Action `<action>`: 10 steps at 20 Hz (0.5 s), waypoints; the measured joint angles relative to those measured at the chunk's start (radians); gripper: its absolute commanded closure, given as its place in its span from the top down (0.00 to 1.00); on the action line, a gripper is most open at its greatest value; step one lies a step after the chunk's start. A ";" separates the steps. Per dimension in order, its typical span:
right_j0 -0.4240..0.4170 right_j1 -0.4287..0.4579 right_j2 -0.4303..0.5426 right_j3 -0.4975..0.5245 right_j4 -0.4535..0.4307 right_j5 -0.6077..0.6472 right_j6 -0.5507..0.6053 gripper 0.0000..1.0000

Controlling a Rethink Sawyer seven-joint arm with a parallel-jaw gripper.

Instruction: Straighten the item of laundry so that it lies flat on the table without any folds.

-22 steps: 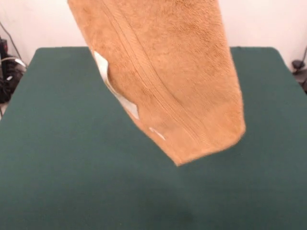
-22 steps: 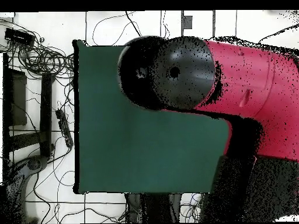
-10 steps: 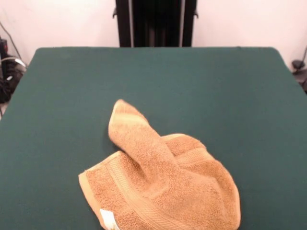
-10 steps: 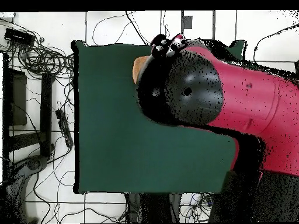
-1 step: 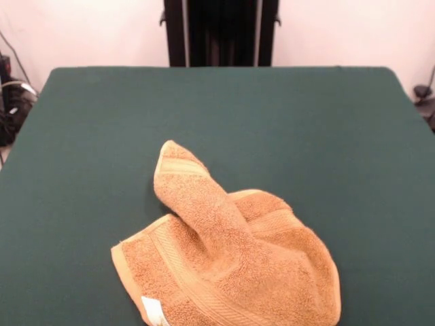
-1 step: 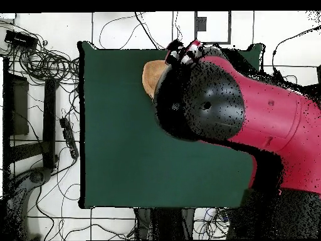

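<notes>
The item of laundry (image 5: pixel 231 258), an orange-tan towel, lies crumpled on the table (image 5: pixel 306 122) near its front edge. One corner is folded up and over the middle, and a white tag (image 5: pixel 153 311) shows at its lower left edge. No gripper appears in the front view. From overhead, the red and black arm (image 6: pixel 251 119) covers most of the towel (image 6: pixel 150 75), leaving only a tan edge showing on the green table (image 6: pixel 125 144). The gripper (image 6: pixel 184 51) pokes out past the arm's dark joint, above the towel; its state cannot be made out.
The black pedestal (image 5: pixel 221 32) stands behind the table's far edge. Cables and dark equipment (image 5: pixel 10 102) sit off the table's left side, and tangled cables (image 6: pixel 44 63) lie on the floor beside the table in the overhead view.
A second ago the towel hung lifted in front of the camera; now it lies dropped in a heap on the table. Over the last half second the arm shifted slightly, uncovering more towel.
</notes>
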 measured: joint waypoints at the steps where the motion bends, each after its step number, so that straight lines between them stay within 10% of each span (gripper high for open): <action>1: -0.001 0.002 -0.002 0.004 0.001 -0.006 0.000 1.00; 10: 0.006 0.081 -0.043 0.023 0.001 -0.065 0.000 1.00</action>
